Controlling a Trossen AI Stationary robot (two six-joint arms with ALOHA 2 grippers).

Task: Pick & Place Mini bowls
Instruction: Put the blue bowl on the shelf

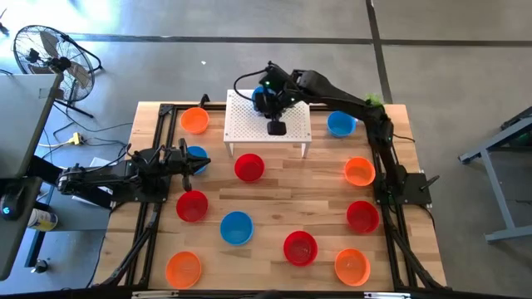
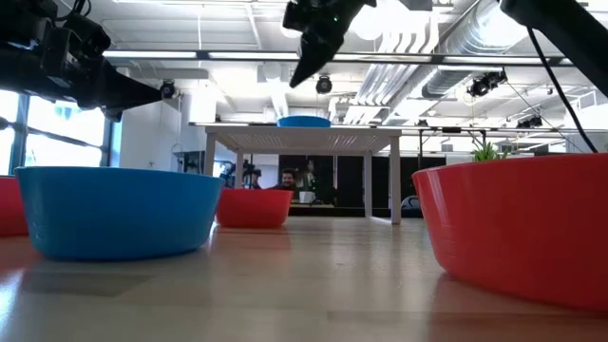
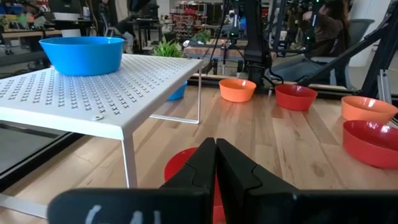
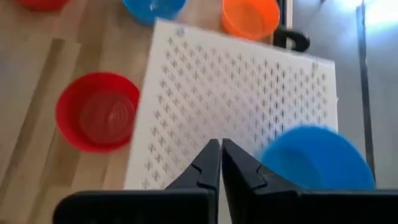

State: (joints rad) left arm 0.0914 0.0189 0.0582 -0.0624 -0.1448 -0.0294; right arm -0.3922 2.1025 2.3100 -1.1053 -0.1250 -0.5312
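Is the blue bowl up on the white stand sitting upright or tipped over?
Upright. The blue bowl rests flat on the white stand, rim level, opening upward.

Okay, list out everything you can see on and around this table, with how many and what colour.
Red mini bowls: four, red, spread over the table.
Orange mini bowls: four, orange, one beside the stand, one on the right side, two at the near corners.
Blue mini bowls: four, blue, three on the table, one on top of the stand.
Stand: one, white and perforated, middle of the table's far side.
Table: one, light wood.
Plant: one, green, far right corner.
Fan: one, dark, on the floor to the left.
Left claw: one, dark, shut and empty, well above the table's left side.
Right claw: one, dark, shut and empty, above the stand.
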